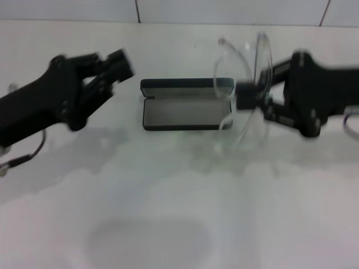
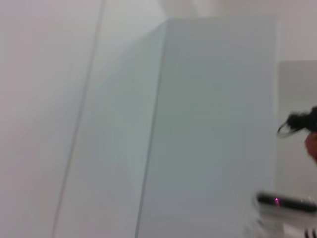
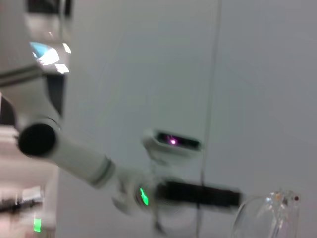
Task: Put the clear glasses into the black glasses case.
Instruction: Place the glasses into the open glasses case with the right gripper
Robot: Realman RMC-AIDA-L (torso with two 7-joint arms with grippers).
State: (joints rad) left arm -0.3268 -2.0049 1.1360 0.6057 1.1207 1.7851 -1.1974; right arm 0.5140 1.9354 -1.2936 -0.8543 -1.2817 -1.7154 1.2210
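The black glasses case (image 1: 187, 105) lies open on the white table (image 1: 179, 213), a little past the middle toward twelve o'clock, its lid standing up along the far edge and its grey-lined tray facing up. The right gripper (image 1: 242, 95) comes in from three o'clock, level with the case's right end, and is pinching the clear glasses (image 1: 249, 84) at about the middle of the frame. The glasses hang on edge in the air, turned roughly upright, with one clear arm reaching toward twelve o'clock above the case's right corner and the lower part of the lens drooping toward the table just beside the tray's right end; whether any part touches the case cannot be told. In the right wrist view a corner of the clear glasses (image 3: 270, 210) shows at the picture's edge, with the robot's body beyond it. The left gripper (image 1: 115, 64) hovers at about ten o'clock, off the case's left end and apart from it, holding nothing; its fingers are almost closed.
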